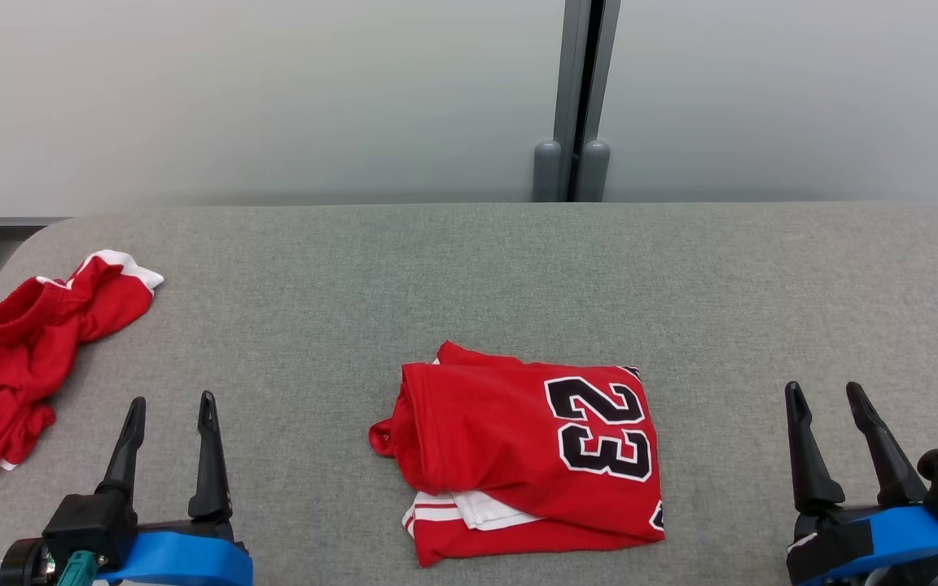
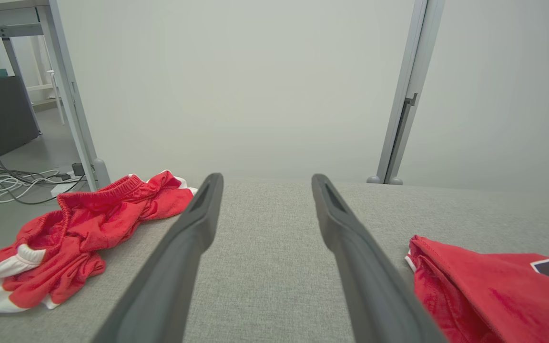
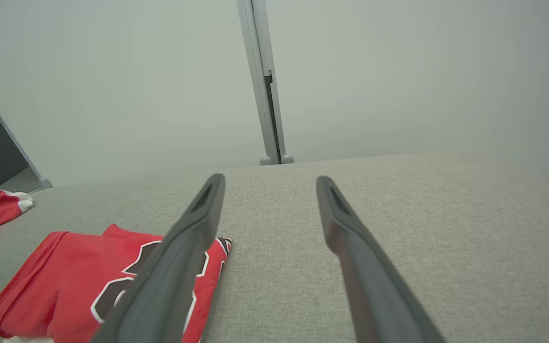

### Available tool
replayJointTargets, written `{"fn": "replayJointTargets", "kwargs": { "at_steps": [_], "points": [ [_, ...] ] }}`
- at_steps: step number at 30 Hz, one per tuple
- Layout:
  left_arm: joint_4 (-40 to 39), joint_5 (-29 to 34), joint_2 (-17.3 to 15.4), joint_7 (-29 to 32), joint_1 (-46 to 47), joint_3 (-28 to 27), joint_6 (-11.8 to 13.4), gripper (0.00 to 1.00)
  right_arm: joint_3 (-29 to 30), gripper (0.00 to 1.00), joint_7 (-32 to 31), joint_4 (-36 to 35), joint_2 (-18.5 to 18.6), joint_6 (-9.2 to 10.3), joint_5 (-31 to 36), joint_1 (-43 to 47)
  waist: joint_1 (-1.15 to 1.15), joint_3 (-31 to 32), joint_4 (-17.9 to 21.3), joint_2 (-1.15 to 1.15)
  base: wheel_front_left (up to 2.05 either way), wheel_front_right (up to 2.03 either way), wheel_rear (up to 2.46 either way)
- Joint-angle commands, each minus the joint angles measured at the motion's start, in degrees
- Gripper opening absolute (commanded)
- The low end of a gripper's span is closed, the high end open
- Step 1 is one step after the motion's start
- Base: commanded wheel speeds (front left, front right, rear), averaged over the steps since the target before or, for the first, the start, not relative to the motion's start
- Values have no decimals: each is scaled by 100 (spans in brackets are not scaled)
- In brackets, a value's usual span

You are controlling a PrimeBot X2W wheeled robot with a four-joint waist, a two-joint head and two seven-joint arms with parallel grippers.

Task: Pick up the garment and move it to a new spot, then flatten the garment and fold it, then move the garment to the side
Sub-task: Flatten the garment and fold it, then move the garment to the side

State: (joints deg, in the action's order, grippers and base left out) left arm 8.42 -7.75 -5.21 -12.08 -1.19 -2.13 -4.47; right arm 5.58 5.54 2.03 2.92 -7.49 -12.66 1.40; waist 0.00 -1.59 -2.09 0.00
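Note:
A red jersey with a black "23", the garment (image 1: 526,456), lies folded near the front middle of the grey padded table (image 1: 469,277). It also appears at the lower right of the left wrist view as the garment (image 2: 489,295) and at the lower left of the right wrist view as the garment (image 3: 79,286). My left gripper (image 1: 172,407) stands open at the lower left, well apart from the jersey, nothing between its fingers. At the lower right my right gripper (image 1: 827,395) is open too, empty, a short way right of the jersey.
Crumpled red shorts with white trim (image 1: 21,358) lie at the table's left edge, seen also as red shorts (image 2: 74,238) in the left wrist view. A pale wall with a grey post (image 1: 575,98) runs behind the table. Cables (image 2: 12,183) lie on the floor left.

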Motion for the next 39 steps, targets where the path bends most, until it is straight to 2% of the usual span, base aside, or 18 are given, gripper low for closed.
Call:
{"fn": "replayJointTargets", "kwargs": {
  "at_steps": [1, 19, 27, 33, 39],
  "points": [
    [-56, -25, -33, 32, -70, 14, 26, 100, 16, 100, -29, -27, -3, -2, 25, 80, 0, 6, -6, 0, 0, 0, 0],
    [-392, -74, -97, 390, -191, 126, 126, 100, -17, 100, -189, 42, -3, -1, 173, 109, 0, 32, -50, 0, 0, 0, 0],
    [-415, -127, -118, 369, -160, 137, 168, 100, -554, 100, -406, 71, -2, -1, 296, -447, 0, -51, -76, 0, 0, 0, 0],
    [-369, -142, -87, 327, -13, 208, 180, 100, -836, 100, -645, 571, 0, -1, 409, -986, 0, -166, -175, 0, 0, 0, 0],
    [-259, -173, -50, 246, 145, 322, 173, 100, -792, 100, -631, 1368, 3, -1, 513, -1298, 0, -341, -386, 0, 0, 0, 0]
  ]
}}
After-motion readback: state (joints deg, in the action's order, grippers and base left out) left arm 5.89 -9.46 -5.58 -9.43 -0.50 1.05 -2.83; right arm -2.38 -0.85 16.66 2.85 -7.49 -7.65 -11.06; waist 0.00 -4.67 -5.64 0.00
